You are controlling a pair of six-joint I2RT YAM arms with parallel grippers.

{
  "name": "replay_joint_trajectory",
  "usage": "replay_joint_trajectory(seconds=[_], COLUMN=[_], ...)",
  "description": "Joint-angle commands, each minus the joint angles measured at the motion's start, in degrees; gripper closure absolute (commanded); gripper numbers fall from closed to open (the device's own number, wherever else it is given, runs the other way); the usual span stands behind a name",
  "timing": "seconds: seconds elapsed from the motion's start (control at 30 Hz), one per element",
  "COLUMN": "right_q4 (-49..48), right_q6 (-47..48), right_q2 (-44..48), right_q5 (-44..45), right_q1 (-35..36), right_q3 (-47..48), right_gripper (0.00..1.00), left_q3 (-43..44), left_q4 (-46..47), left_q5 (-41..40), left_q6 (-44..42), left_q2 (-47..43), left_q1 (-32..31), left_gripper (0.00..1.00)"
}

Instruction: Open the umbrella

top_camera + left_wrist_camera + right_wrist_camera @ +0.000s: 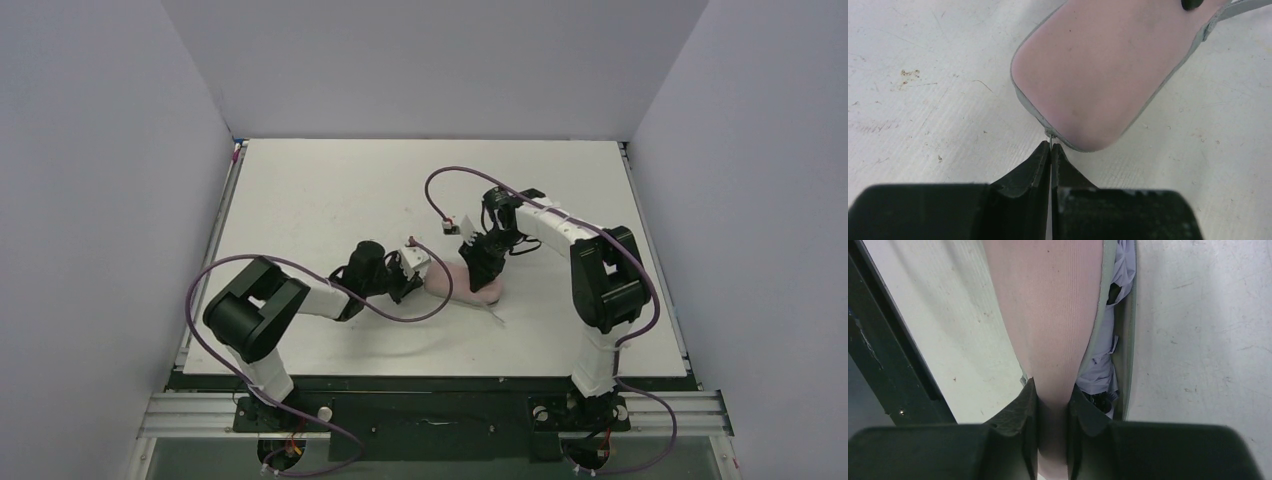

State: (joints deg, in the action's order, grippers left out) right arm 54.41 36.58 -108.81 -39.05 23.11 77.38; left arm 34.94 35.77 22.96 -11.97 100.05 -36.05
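While the right end effector (1052, 390) clamps the case lid (1048, 305), only lilac folds of the umbrella (1100, 370) peek out; the left end effector (1050, 147) pinches the zipper pull (1050, 134).

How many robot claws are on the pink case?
2. The left gripper pinches the zipper pull at one end of the case; the right gripper clamps the case's top flap.

Bare table (320, 190) is lying open across the overhead view's upper left. At centre the case (478, 290) is blocking passage, the left gripper (1050, 147) pinching its zip pull (1050, 134) on the left, the right gripper (1052, 390) clamping its upper side.
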Motion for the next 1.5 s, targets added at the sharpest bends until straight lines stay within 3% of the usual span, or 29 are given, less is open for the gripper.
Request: replay_joint_trajectory(seconds=[0.0,0.3,0.53,0.87,1.23,1.3,1.4,1.47], right_q4=[-3.3,-3.3,-6.0,-15.2,-18.2,-17.3,-14.2,-11.8], right_q6=[-1.7,-4.9,-10.6,-23.0,-25.9,-23.8,-21.2,-19.0], right_q2=[-3.1,-5.1,-4.7,-4.3,-2.7,-1.9,-1.3,-1.3], right_q5=[3.3,2.0,-0.7,-2.2,-2.1,-2.0,-1.7,-1.4], right_q1=[-1.6,-2.6,-1.4,0.2,0.1,0.1,0.2,0.1], right_q3=[-0.5,0.8,0.4,-2.1,-2.0,-1.6,-0.4,0.9], right_gripper=[0.97,1.00,1.00,1.00,1.00,0.98,0.92,0.87], left_q3=[-2.1,-6.5,-3.9,-2.2,0.9,-0.2,-2.1,-3.3], left_q4=[1.1,-0.7,0.9,6.2,6.8,5.5,1.4,-1.7], left_q5=[1.7,0.0,-5.5,-6.0,-7.8,-7.3,-5.9,-5.3], left_q6=[-0.4,-3.0,2.8,2.2,4.3,4.9,6.2,7.4], left_q2=[-4.8,-9.5,-5.7,-1.8,0.7,-1.8,-7.7,-12.1], left_q1=[-0.1,-4.5,-6.3,-12.1,-15.8,-14.4,-12.1,-10.4], left_gripper=[1.00,1.00,1.00,1.00,1.00,0.89,0.49,0.38])
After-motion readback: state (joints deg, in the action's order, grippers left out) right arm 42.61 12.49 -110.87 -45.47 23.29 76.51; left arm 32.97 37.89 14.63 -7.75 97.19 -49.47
